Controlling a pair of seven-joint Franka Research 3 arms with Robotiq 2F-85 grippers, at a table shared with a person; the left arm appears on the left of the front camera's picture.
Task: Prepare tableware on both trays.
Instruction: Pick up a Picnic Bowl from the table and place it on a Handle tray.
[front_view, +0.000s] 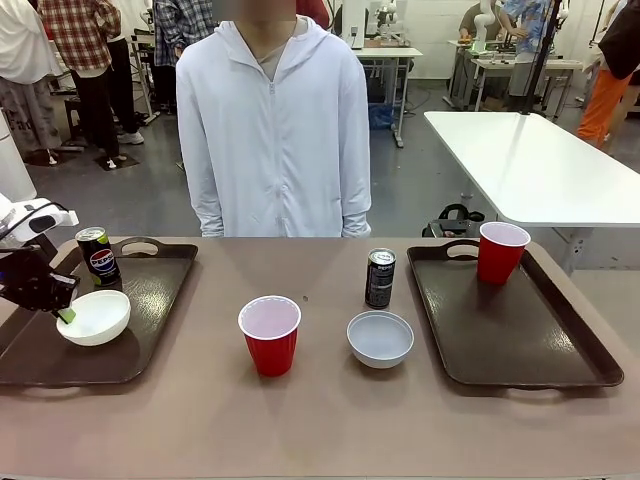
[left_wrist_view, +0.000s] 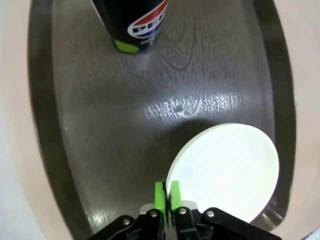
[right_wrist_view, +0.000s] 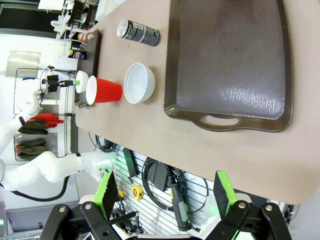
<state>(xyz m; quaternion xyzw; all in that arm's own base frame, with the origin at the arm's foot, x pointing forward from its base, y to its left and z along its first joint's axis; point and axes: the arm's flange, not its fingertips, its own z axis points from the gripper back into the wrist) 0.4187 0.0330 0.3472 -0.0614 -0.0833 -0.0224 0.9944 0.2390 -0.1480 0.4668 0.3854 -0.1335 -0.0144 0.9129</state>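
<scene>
Tableware stands spread over the table (front_view: 320, 420), and the middle bowl (front_view: 380, 338), a small white one on the bare tabletop, serves as the marker for everything else. Just beside it on the robot's left stands the middle cup (front_view: 270, 335), red with a white inside, upright. Behind the middle bowl, toward the person (front_view: 272, 130), the plain black can (front_view: 380, 278) stands upright, near but not touching it. To the middle bowl's right lies the right tray (front_view: 520, 330), dark brown, with the tray cup (front_view: 500, 252) upright in its far corner.

Well to the middle bowl's left lies the left tray (front_view: 150, 310). On it the Pepsi can (front_view: 97, 257) stands at the far end, and nearer the robot is the held bowl (front_view: 95, 316). The left gripper (front_view: 66, 314) has its green pads pinched narrowly on that bowl's rim, one pad inside and one outside. Whether the bowl rests on the tray or hangs just above it cannot be told.

The right gripper (right_wrist_view: 164, 187) has its jaws spread wide with nothing between them. It hangs off the table's near edge, on the right-tray side of the middle bowl.
</scene>
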